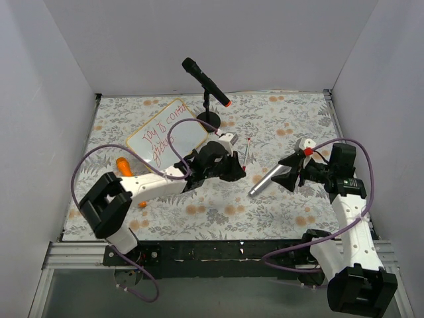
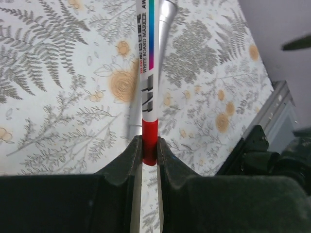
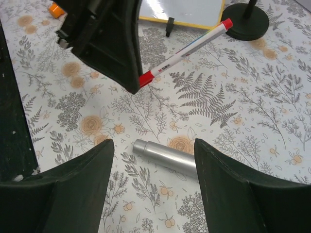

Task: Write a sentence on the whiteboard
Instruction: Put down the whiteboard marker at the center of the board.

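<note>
Right end effector (image 3: 153,145) spread over silver tube (image 3: 165,158) on bench (image 1: 218,212): may nudge it rolling on descent. Left end effector (image 2: 149,145) pinching marker (image 2: 148,73) by red tail only (thin hold), so likely to pivot or slip under any push. Whiteboard (image 1: 189,139) further back, left of centre, sentence (image 1: 162,132) on it; purple cable (image 1: 89,154) crossing above, could smear ink if dragged.

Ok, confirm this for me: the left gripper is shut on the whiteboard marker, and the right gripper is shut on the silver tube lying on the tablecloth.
One thing is wrong. The right gripper is open, not shut on the silver tube. The right wrist view shows its fingers spread wide, with the tube lying on the tablecloth below them. The left gripper is indeed shut on the whiteboard marker.
</note>
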You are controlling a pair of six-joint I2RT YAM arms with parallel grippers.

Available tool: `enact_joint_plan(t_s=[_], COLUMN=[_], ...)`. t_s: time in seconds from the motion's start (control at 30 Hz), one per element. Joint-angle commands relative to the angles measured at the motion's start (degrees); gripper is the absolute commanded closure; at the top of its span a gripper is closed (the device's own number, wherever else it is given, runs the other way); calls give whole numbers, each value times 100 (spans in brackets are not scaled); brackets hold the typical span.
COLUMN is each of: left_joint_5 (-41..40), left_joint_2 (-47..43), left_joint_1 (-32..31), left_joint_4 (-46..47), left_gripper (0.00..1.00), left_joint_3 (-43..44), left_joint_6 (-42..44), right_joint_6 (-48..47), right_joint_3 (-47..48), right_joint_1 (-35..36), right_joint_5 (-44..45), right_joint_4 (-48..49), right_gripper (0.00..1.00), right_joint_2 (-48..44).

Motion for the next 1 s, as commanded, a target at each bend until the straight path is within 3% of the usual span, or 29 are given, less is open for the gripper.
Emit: enact_joint_plan(t_s=[0.0, 0.33, 0.37, 0.47, 0.57, 0.8, 0.9, 0.97], left_joint_5=[448, 571, 527, 483, 396, 97, -9, -202], left_joint_2=[940, 3068, 3252, 3333, 3114, 1656, 611, -335], left_joint_1=[361, 687, 704, 722, 722, 731, 731, 748], left_joint_4=[-1188, -2646, -2718, -2859, -2806, -2473, -2148, -1849], left_gripper=[100, 100, 97, 73, 52, 32, 27, 18], left_joint_3=[1041, 2977, 3048, 3172, 3137, 2471, 2022, 1495], left_joint_6=[2, 416, 416, 442, 451, 592, 653, 671], right_joint_6=[555, 643, 643, 652, 643, 231, 81, 81], right_joint_3=[-374, -577, -577, -586, -560, 230, 914, 1240], right_joint_1=[-415, -751, -768, -830, -865, -909, -988, -1075], right_joint_5=[-216, -260, -260, -260, -269, 64, 223, 214], right_joint_4=[952, 1094, 1102, 1067, 980, -21, -759, -1110], right_gripper=[25, 24, 24, 24, 24, 24, 24, 24], right_joint_2=[-148, -175, -175, -175, -184, 70, 360, 475])
